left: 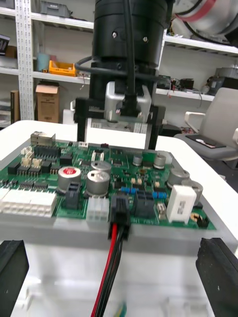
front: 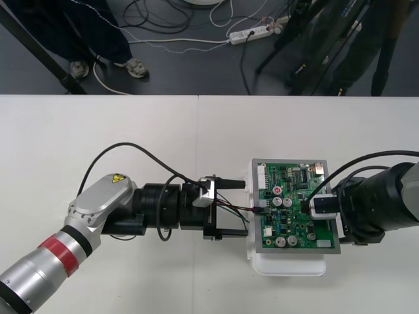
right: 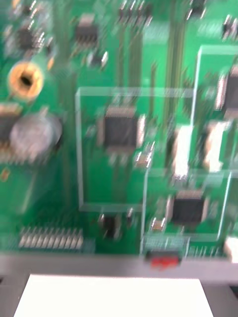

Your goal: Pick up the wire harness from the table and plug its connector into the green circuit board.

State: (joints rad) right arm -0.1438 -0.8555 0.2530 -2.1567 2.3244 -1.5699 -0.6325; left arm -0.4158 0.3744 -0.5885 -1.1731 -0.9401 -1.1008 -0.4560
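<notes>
The green circuit board lies on its white base right of the table's middle. The harness's black plug sits in a connector on the board's left edge. Its red and black wires run back between the fingers of my left gripper, which is open just left of the board, with the fingers far apart and off the wires. My right gripper hovers low over the right edge of the board, with its fingers apart and nothing between them. The right wrist view looks closely down on the board.
The left arm lies across the table's left half and the right arm comes in over the right edge. Tall capacitors and a white block stand on the board near the plug.
</notes>
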